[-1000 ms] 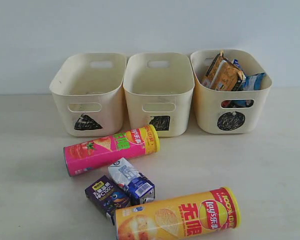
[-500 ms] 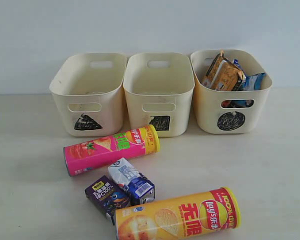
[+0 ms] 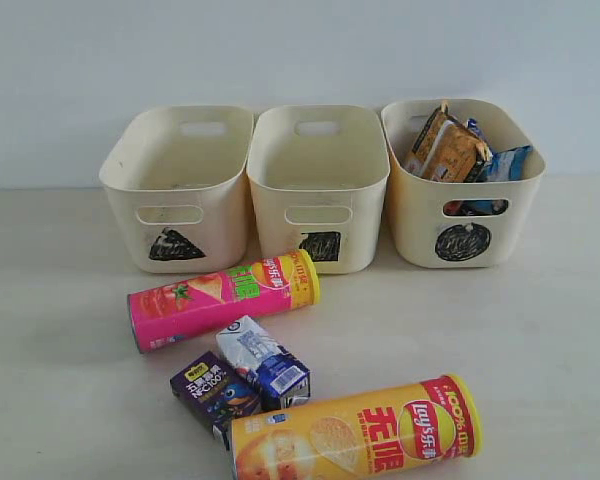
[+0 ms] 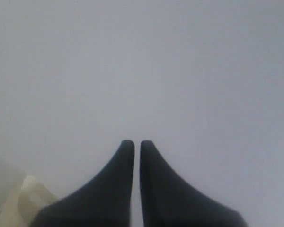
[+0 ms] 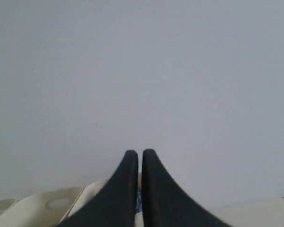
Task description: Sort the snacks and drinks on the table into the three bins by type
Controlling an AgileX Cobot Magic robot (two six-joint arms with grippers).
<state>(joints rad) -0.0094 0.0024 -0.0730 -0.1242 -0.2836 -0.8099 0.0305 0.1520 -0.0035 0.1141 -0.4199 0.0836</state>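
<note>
- Four items are left on the tabletop, nearer than the bins: pink-and-yellow chip can, yellow-and-red chip can, dark purple carton, white-and-blue carton.
- Packets sit in the right circle bin; the triangle bin and square bin look empty.
- Left fingers and right fingers are pressed together, holding nothing.

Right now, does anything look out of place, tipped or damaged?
Nothing spilled or damaged. The pink chip can and yellow chip can lie on their sides, the white-and-blue carton and purple carton tumbled between them. Packets stick up askew in the circle bin.
</note>
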